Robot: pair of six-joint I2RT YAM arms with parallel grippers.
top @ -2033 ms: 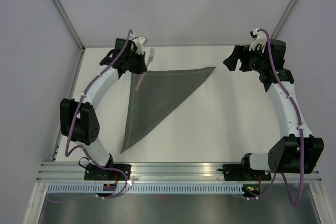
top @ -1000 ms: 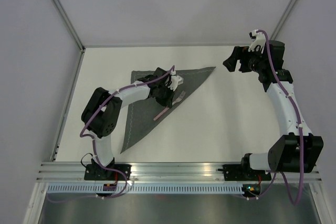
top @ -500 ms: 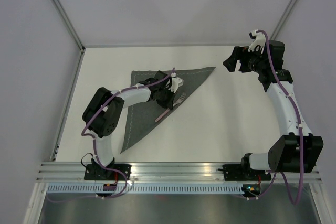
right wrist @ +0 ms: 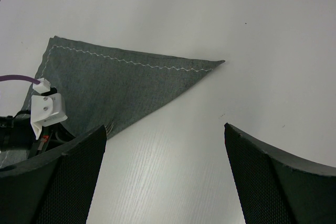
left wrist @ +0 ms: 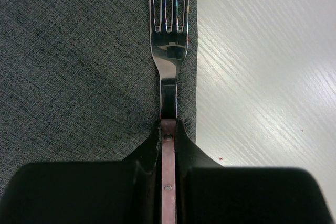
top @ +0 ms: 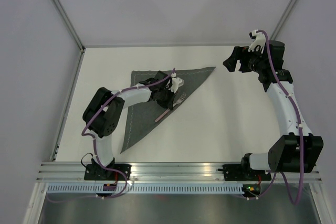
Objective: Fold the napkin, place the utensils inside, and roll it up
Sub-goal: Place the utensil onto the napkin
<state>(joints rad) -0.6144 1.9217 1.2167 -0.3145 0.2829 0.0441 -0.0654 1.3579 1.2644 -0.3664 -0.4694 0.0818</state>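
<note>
Your left hand [left wrist: 168, 128], clamped on the fork [left wrist: 169, 51], has brought it onto the napkin [left wrist: 79, 66] at its diagonal edge; release there; right hand [top: 231, 62] waits apart

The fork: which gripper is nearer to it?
Left. The left gripper is shut on the fork, at its handle; the right gripper hangs open, far to its right.
</note>
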